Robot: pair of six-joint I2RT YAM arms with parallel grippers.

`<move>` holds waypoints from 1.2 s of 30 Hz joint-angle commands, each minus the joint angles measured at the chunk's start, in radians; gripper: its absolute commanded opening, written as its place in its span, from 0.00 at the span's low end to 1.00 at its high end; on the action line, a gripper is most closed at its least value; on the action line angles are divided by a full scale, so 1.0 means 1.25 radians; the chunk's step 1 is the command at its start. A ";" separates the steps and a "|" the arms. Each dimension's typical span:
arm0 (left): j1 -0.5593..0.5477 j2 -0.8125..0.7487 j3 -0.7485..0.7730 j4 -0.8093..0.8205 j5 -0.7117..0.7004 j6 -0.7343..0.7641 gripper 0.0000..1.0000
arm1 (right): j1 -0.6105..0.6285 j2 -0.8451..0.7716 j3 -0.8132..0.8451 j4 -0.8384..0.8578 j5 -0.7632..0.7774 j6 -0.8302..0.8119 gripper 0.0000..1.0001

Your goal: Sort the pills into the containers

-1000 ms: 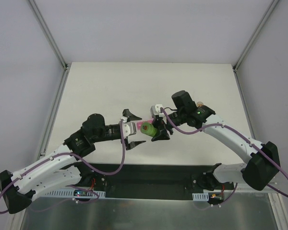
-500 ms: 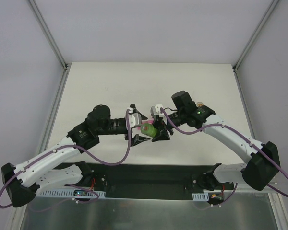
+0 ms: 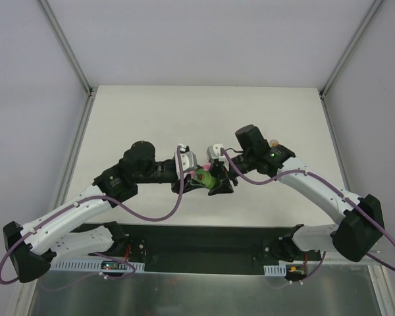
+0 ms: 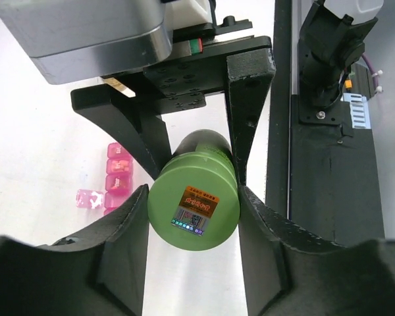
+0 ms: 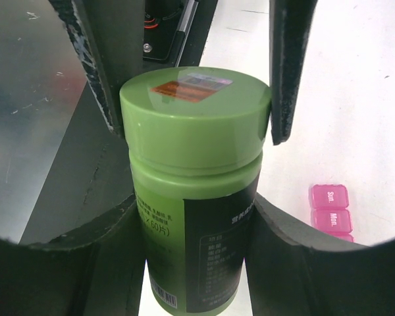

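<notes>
1. The left gripper (image 4: 193,204) is pinching the lid (image 5: 194,99) of the green bottle (image 5: 184,197) at frame centre. It is probably needing a square grip, twisting about the bottle's axis.
2. The right gripper (image 5: 194,234) is clamping the bottle's body, bracing that turn.
3. The containers (image 4: 116,181) are lying at the middle of the table (image 4: 46,145), clear of the bottle, with the long axis running up-down and labelled lids facing up.

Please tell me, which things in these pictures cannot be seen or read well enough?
- Pills: none shows in any view; the green plastic bottle is opaque and its cap is on.
- Bright-pink strip of square compartments: the full count of compartments. In both wrist views a gripper covers part of it.
- Label print on the bottle's side: right wrist view, too small to read.
</notes>
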 commanded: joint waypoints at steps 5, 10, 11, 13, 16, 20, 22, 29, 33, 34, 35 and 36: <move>0.010 0.022 0.085 -0.040 -0.025 -0.186 0.00 | 0.003 -0.016 0.014 0.017 -0.028 -0.022 0.08; 0.031 0.052 0.120 -0.079 -0.065 -0.417 0.00 | 0.003 -0.016 0.014 0.025 -0.007 -0.010 0.08; 0.033 0.055 0.121 -0.079 -0.067 -0.451 0.00 | 0.003 -0.017 0.011 0.030 -0.004 -0.008 0.08; 0.042 0.069 0.123 -0.091 -0.075 -0.562 0.00 | 0.002 -0.016 0.011 0.037 0.011 -0.003 0.08; 0.048 0.095 0.137 -0.122 -0.059 -0.686 0.00 | 0.003 -0.014 0.012 0.041 0.027 0.005 0.08; 0.049 0.120 0.179 -0.192 -0.043 -0.767 0.00 | 0.005 -0.011 0.014 0.048 0.044 0.010 0.08; 0.049 0.124 0.187 -0.228 -0.055 -0.785 0.00 | 0.006 -0.011 0.014 0.048 0.054 0.012 0.08; 0.049 0.131 0.212 -0.286 -0.123 -0.899 0.00 | 0.006 -0.005 0.014 0.056 0.065 0.022 0.08; 0.049 0.150 0.224 -0.289 -0.129 -0.972 0.00 | 0.007 -0.004 0.015 0.058 0.066 0.026 0.08; 0.049 0.153 0.230 -0.289 -0.127 -0.983 0.00 | 0.008 -0.004 0.015 0.058 0.066 0.026 0.08; 0.049 0.158 0.240 -0.289 -0.122 -0.989 0.00 | 0.007 -0.004 0.015 0.058 0.068 0.026 0.08; 0.049 0.163 0.246 -0.289 -0.119 -0.992 0.00 | 0.007 -0.005 0.015 0.058 0.069 0.026 0.08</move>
